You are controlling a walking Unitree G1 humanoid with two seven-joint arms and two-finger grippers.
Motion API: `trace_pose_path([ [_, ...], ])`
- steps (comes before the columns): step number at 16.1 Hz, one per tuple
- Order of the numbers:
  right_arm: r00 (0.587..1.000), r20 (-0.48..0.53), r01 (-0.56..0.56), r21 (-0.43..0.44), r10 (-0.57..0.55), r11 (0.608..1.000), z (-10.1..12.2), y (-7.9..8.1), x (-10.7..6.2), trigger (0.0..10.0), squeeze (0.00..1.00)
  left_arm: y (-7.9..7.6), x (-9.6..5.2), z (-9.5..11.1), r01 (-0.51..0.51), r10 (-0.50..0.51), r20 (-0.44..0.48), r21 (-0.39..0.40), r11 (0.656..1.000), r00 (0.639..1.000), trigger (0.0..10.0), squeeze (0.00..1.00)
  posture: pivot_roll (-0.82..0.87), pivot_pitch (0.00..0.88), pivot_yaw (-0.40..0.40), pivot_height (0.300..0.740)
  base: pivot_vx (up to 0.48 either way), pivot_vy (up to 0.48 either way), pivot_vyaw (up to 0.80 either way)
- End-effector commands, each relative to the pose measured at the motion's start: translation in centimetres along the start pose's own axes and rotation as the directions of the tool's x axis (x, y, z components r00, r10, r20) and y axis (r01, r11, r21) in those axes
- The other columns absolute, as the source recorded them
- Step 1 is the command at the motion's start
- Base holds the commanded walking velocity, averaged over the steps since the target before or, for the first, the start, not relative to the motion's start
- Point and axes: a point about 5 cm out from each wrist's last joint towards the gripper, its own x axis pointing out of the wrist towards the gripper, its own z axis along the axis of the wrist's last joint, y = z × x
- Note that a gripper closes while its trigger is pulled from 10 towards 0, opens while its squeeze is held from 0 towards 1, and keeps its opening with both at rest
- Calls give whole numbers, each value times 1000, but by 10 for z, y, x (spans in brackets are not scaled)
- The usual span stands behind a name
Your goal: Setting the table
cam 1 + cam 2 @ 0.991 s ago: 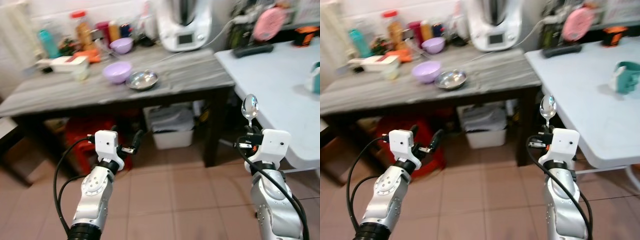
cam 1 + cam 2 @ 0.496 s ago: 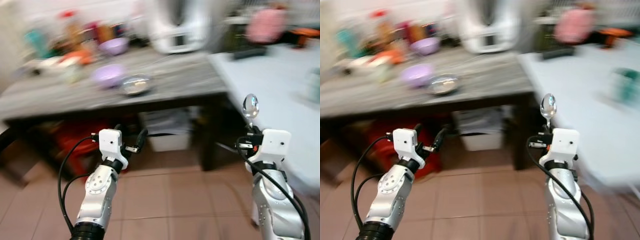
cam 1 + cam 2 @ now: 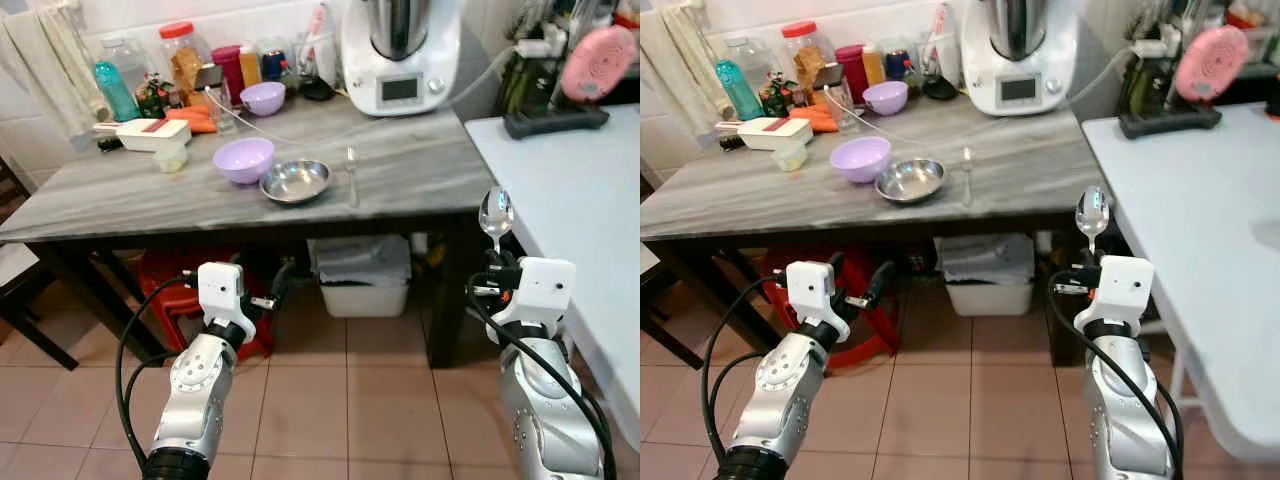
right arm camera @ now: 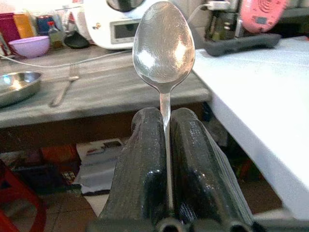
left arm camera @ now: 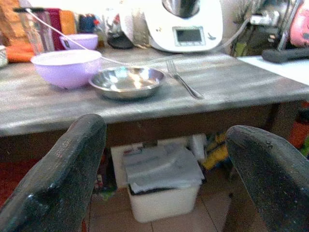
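Shiny metal spoon (image 4: 163, 46) points straight ahead, pinched tight in the right gripper (image 4: 166, 145), above table height beside the white table (image 3: 590, 190). Best to carry it level and slowly to the grey counter (a tilt may let it slip). Left gripper (image 5: 164, 169) has its fingers wide apart and holds nothing. Ahead, the grey wooden counter (image 3: 420, 165) has a fork (image 3: 352, 172), steel bowl (image 3: 295, 181) and purple bowl (image 3: 244, 159).

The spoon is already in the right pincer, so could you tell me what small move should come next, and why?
Probably step toward the grey table and reach the open left pincer for the fork beside the steel bowl. The right pincer is shut on the spoon, bowl forward, and the fork looks out of reach.
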Motion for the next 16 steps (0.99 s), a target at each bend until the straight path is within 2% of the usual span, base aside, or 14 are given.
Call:
trace_pose_path([
  [1,999,23,-35,18,35,999,5,12,2,10000,0,13,-4,2,-36,36,-1,23,999,999,10000,0,-99,0,119,740,322,0,0],
  [16,999,28,-25,16,24,1000,6,12,4,10000,0,2,-1,6,19,-19,10,-22,1000,1000,10000,0,-102,0,118,740,358,0,0],
])
